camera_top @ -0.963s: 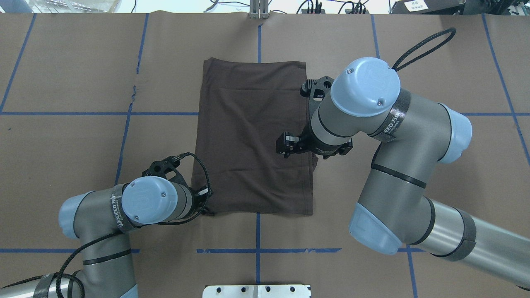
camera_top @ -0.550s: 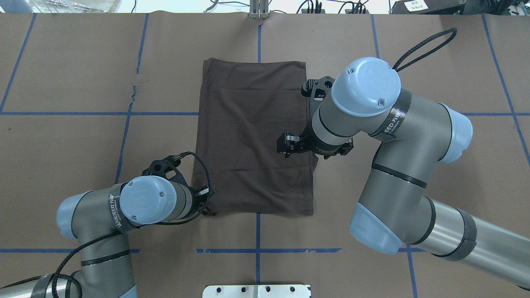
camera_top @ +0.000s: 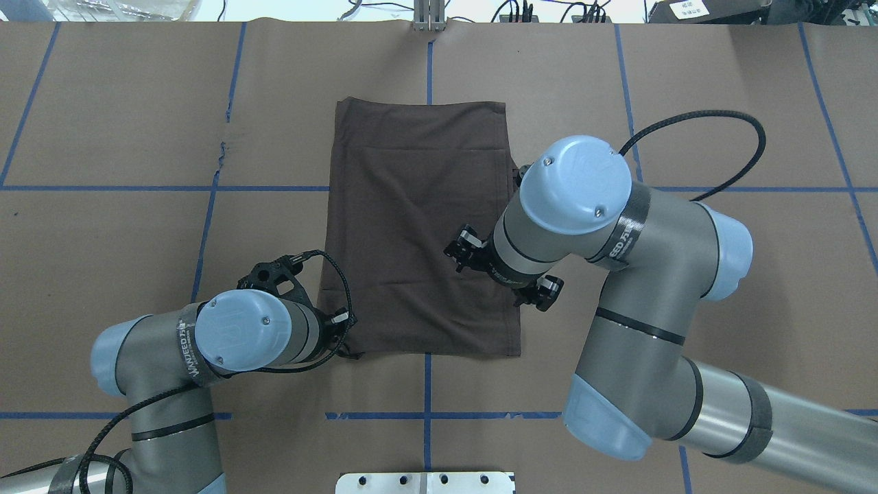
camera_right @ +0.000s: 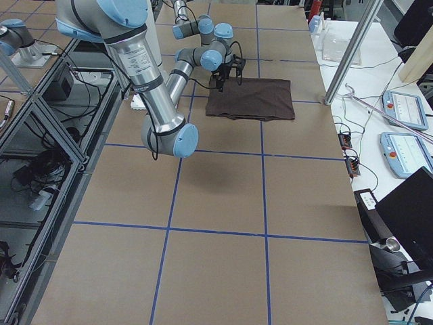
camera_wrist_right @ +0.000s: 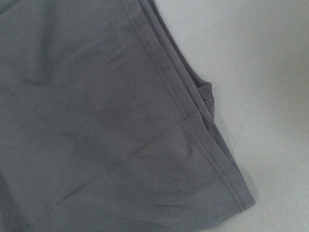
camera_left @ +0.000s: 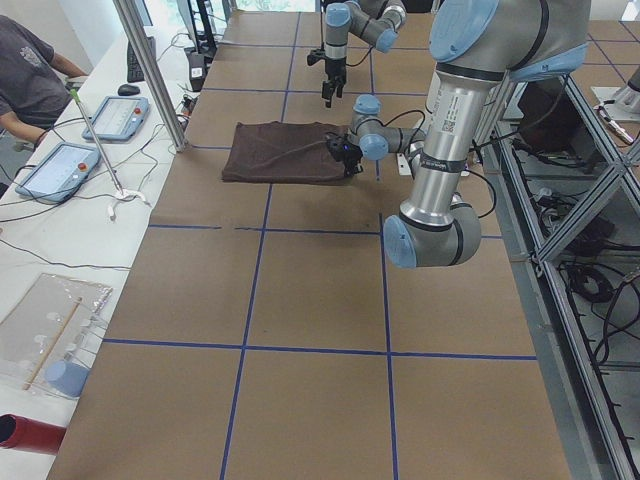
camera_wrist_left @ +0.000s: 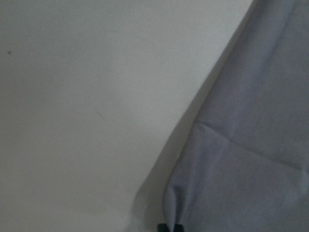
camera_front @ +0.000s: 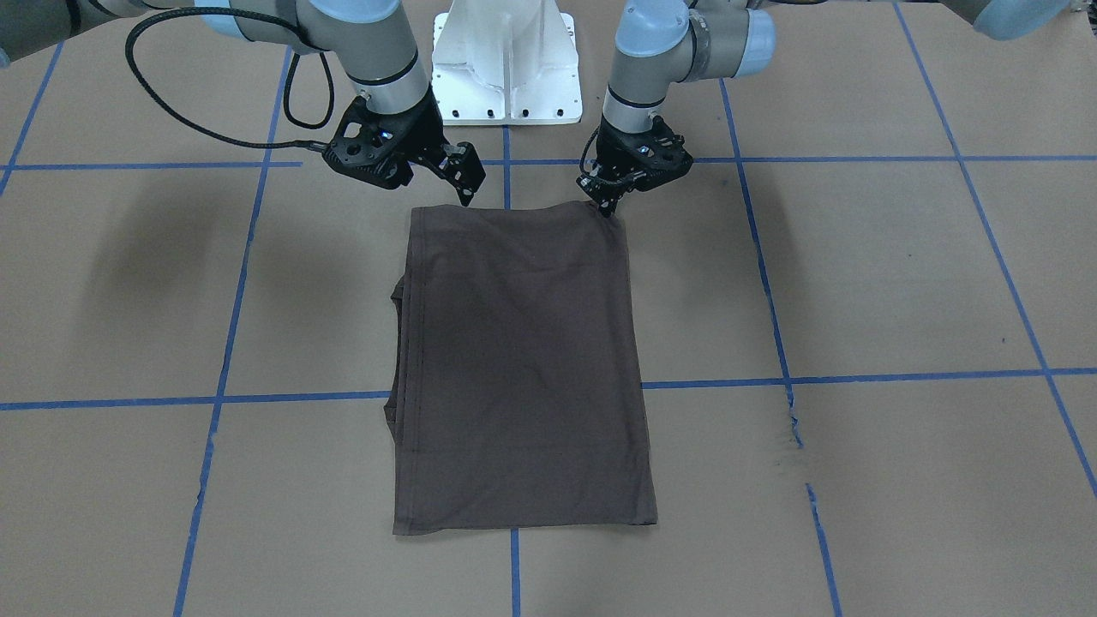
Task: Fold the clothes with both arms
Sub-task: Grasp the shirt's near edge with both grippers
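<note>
A table covered in brown paper (camera_front: 857,274) and crossed by blue tape lines (camera_front: 728,381) is filling most of the front and top views. The dark grey-brown T-shirt (camera_front: 523,360) is lying flat on it as a long rectangle, its sides already turned in.

The left gripper (camera_front: 610,204) is sitting on one corner of the shirt's edge nearest the robot. In the left wrist view its fingertips (camera_wrist_left: 169,227) are showing together, with a small pucker of cloth gathered just ahead of them, so they appear to be pinching that corner. The right gripper (camera_front: 467,190) is hanging well above the other corner of the same edge. Its wrist view is showing cloth and bare table below it and no fingers, but in the front view they are wide apart. From both sets of fingers the shirt is stretching away toward the far side of the table.

The step in hand looks like taking both near corners for a lengthwise fold. The right fingers probably need to drop and close on every layer before both arms lift together.

The fabric is thin, matte and softly creased. A double-stitched hem (camera_wrist_right: 193,130) is running along stacked edges that are slightly stepped, so a shallow pinch could miss the lower layers.
</note>
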